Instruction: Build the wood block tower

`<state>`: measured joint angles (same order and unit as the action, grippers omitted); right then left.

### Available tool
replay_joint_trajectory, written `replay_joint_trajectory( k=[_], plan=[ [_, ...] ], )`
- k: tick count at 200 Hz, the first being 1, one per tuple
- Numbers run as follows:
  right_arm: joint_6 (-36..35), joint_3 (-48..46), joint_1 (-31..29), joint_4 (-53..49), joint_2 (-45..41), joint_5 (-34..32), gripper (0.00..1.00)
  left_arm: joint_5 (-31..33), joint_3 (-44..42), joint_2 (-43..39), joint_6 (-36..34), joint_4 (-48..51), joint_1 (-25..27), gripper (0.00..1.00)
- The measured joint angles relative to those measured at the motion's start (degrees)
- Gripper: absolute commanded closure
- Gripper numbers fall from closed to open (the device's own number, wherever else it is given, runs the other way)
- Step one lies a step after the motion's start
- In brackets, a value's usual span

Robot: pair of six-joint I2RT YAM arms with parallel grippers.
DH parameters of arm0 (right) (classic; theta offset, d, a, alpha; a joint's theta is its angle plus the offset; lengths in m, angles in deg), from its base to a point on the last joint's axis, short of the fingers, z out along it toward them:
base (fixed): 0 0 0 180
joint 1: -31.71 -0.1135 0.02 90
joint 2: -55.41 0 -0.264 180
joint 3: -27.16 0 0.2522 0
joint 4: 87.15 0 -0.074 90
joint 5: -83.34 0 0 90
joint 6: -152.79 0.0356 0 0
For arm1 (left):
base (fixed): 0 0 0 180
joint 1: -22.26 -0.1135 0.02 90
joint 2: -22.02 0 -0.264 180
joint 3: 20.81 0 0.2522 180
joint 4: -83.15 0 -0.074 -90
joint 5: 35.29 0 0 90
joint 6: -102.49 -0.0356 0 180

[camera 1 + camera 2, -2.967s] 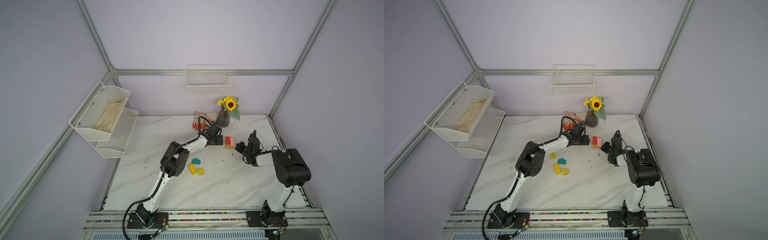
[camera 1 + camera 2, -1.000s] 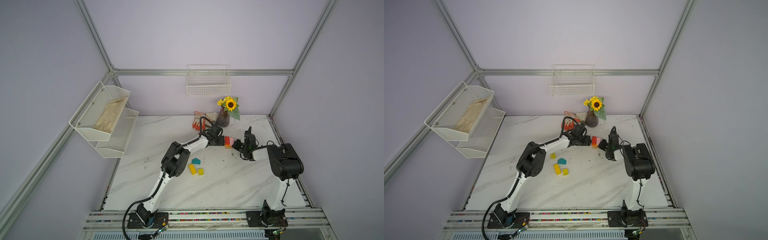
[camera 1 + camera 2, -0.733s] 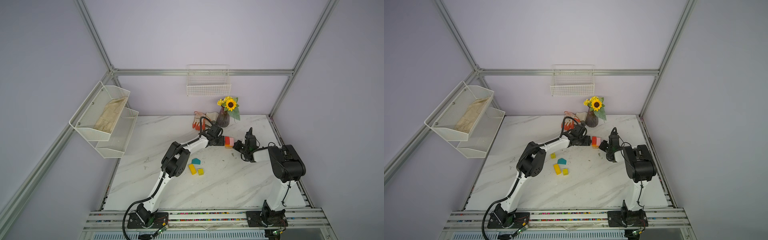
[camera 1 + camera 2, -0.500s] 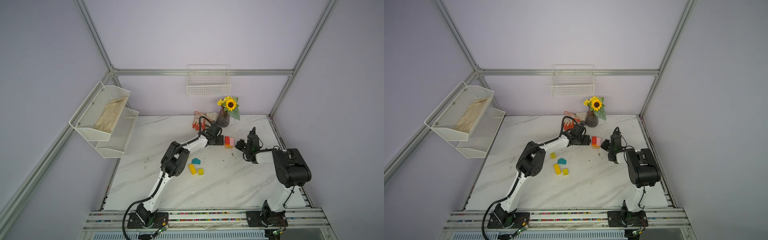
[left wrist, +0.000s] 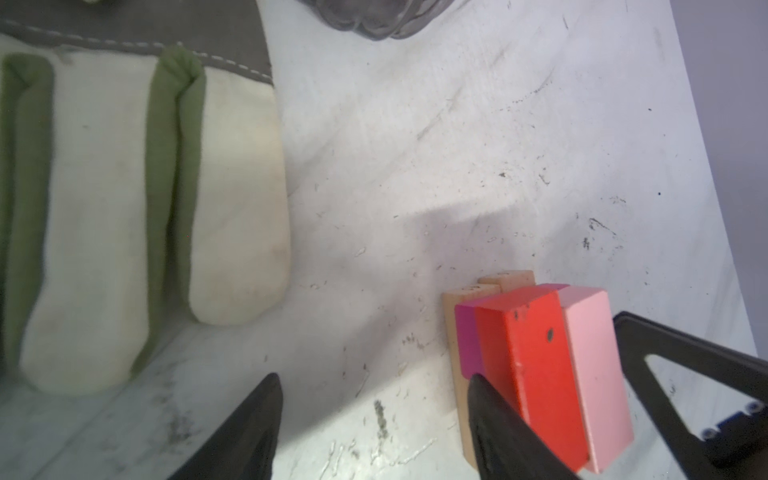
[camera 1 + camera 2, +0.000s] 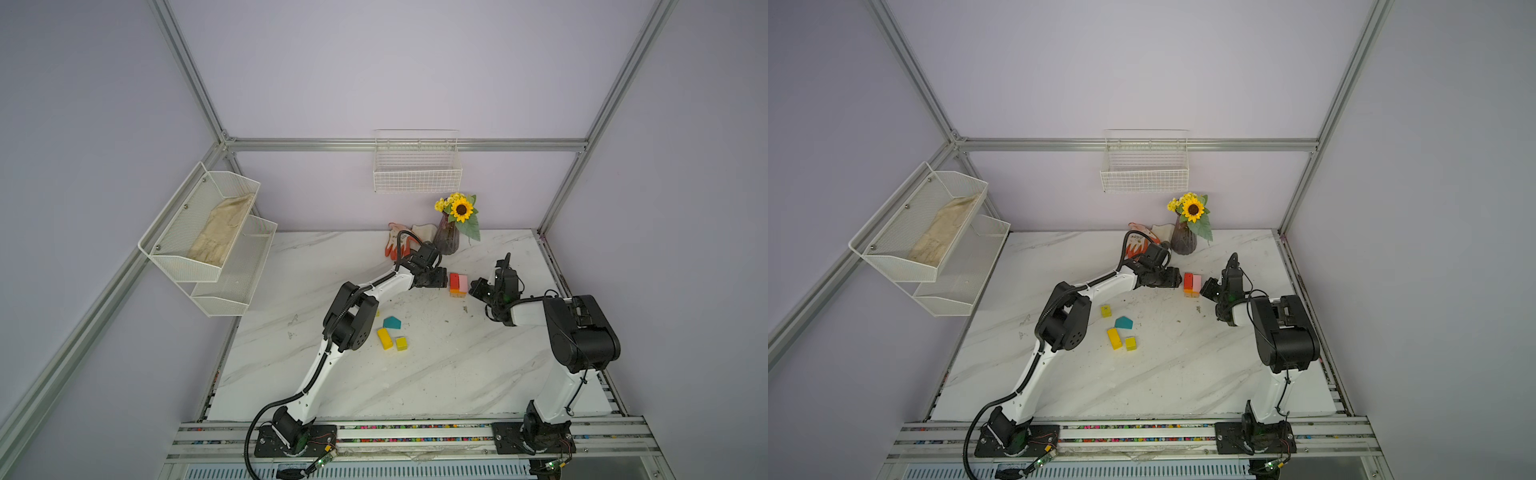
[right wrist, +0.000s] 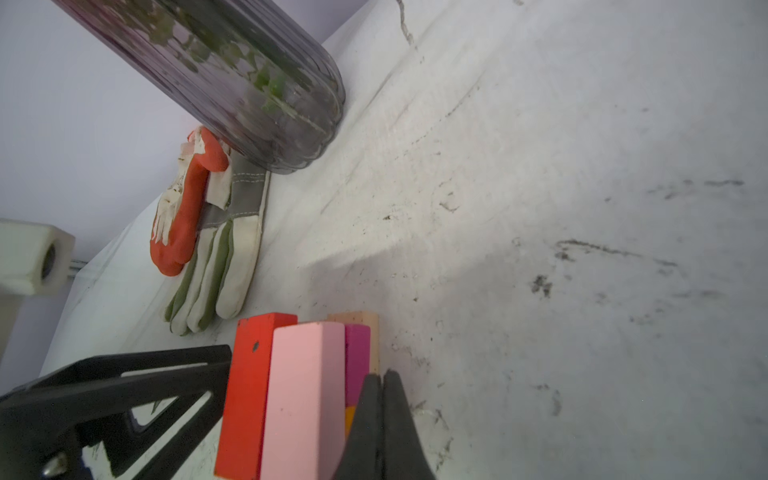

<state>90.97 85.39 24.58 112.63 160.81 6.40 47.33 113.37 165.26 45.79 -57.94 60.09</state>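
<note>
The left gripper [image 5: 372,386] is held spread just left of the tower [image 5: 536,353]; the right gripper [image 7: 381,380] is pressed together, seemingly touching it.

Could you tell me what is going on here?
Two arms are building a block tower. So far it is a low stack with a red bar and a pink bar side by side on top. The open left gripper sits by its red side and the shut right gripper by its pink side; neither holds a block. A teal pentagon and three yellow blocks lie loose on the table.
</note>
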Motion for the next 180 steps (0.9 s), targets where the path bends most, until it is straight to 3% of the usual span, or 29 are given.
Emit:
replay_joint_trajectory(
  k=[70,180],
  plan=[
    [-0.42,0.22,-0.33,0.09,0.39,1.16,1.00,-4.66,1.73,1.29,0.09,-0.50,-0.37,0.30],
    [-0.44,1.07,-1.20,0.00,0.39,0.44,1.00,-4.83,1.73,1.29,0.13,-0.48,-0.98,0.30]
  ],
)
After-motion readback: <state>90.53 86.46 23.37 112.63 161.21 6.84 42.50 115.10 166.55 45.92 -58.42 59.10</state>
